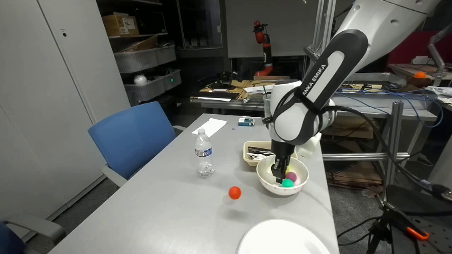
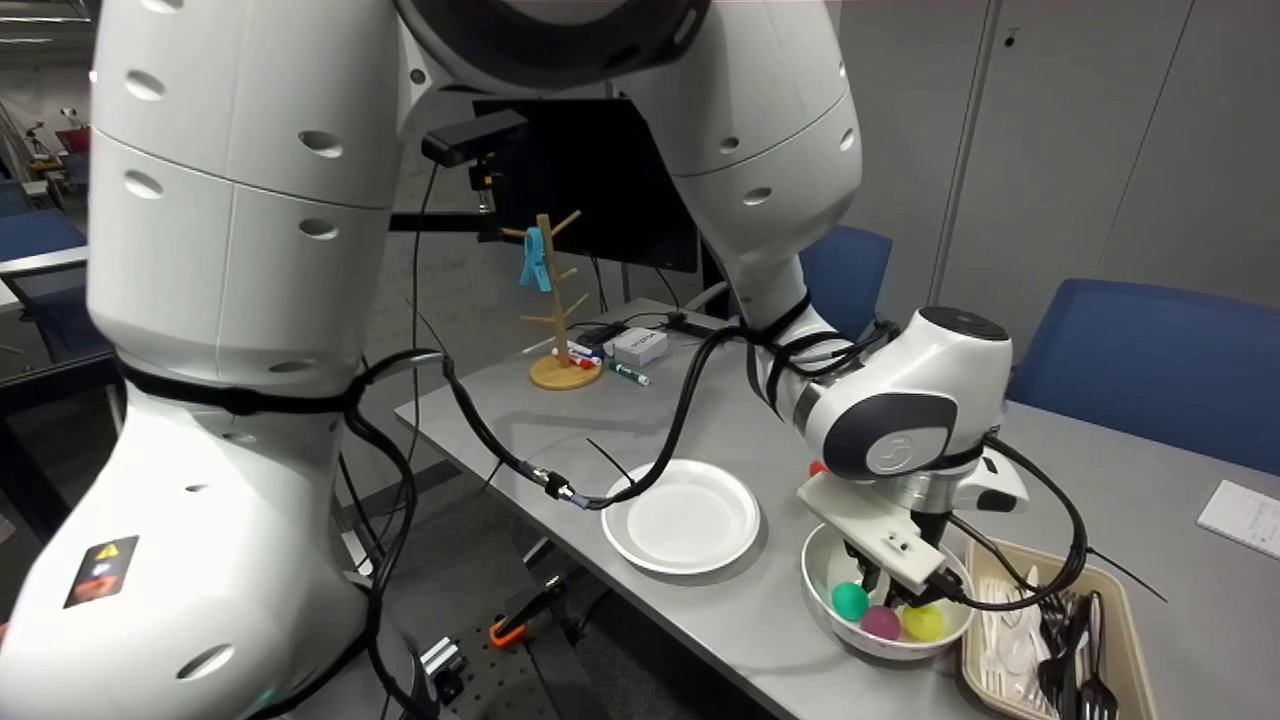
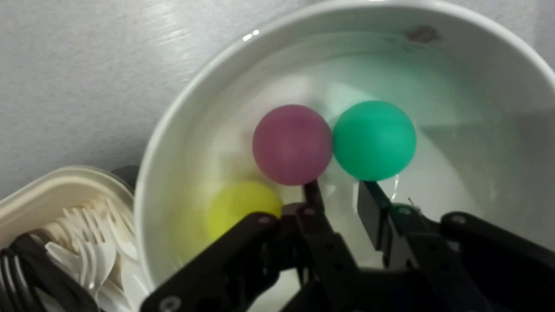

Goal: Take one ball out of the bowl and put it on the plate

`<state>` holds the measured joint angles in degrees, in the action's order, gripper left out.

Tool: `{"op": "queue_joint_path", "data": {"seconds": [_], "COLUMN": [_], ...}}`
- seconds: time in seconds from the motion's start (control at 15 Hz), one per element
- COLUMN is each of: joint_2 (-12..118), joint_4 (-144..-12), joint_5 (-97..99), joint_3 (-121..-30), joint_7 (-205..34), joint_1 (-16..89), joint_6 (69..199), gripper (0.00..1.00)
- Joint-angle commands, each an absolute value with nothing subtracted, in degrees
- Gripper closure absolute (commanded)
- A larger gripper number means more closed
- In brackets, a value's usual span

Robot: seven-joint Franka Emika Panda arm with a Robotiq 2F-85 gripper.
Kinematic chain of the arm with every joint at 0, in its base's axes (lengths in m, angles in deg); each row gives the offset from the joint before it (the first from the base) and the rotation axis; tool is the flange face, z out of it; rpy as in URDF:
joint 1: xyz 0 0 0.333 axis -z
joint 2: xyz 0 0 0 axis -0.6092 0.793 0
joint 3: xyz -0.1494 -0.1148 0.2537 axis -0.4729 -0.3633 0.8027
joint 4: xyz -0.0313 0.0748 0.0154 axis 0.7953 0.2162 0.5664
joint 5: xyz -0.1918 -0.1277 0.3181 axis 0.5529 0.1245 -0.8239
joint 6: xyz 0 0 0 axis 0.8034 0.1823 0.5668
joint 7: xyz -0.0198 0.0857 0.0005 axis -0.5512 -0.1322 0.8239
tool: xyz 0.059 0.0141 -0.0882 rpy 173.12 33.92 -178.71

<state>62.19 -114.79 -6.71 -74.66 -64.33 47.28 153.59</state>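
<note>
The pinkish-magenta ball [image 1: 291, 176] lies in the white bowl [image 1: 279, 191]. It also shows in an exterior view [image 2: 881, 624] and in the wrist view [image 3: 292, 144]. A green ball [image 3: 374, 141] touches or nearly touches it, and a yellow ball [image 3: 243, 203] lies on its other side. My gripper [image 3: 340, 187] reaches down into the bowl [image 2: 815, 598], its fingers apart with nothing between them. The fingertips are beside the magenta and green balls, at their near edges. The plate [image 2: 682, 520] is bare on the table, also in an exterior view [image 1: 282, 240].
A beige tray of cutlery [image 2: 1125, 640] stands close beside the bowl. An orange-red ball [image 1: 235, 193] is outside the bowl, between bottle and plate. A water bottle [image 1: 204, 155] stands on the table [image 1: 169, 211]. A wooden stand [image 2: 552, 300] is farther off.
</note>
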Motion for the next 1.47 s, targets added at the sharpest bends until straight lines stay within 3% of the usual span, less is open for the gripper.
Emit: {"op": "queue_joint_path", "data": {"seconds": [0.0, 0.4, 0.47, 0.6, 1.0, 1.4], "joint_2": [62.65, 62.53, 62.42, 62.21, 61.69, 60.81], "joint_4": [-114.43, -114.54, -114.46, -114.51, -114.56, -114.21], "joint_5": [-6.45, -6.23, -6.14, -5.34, -3.51, -1.12], "joint_3": [-73.12, -73.02, -72.96, -73.35, -73.6, -74.33], "joint_7": [-62.77, -62.86, -62.66, -62.9, -62.78, -62.71], "joint_1": [49.22, 49.4, 49.43, 48.95, 48.66, 48.31], "joint_6": [154.0, 153.85, 153.04, 152.43, 151.98, 151.4], "gripper": [0.99, 1.0, 0.74, 0.66, 0.2, 0.0]}}
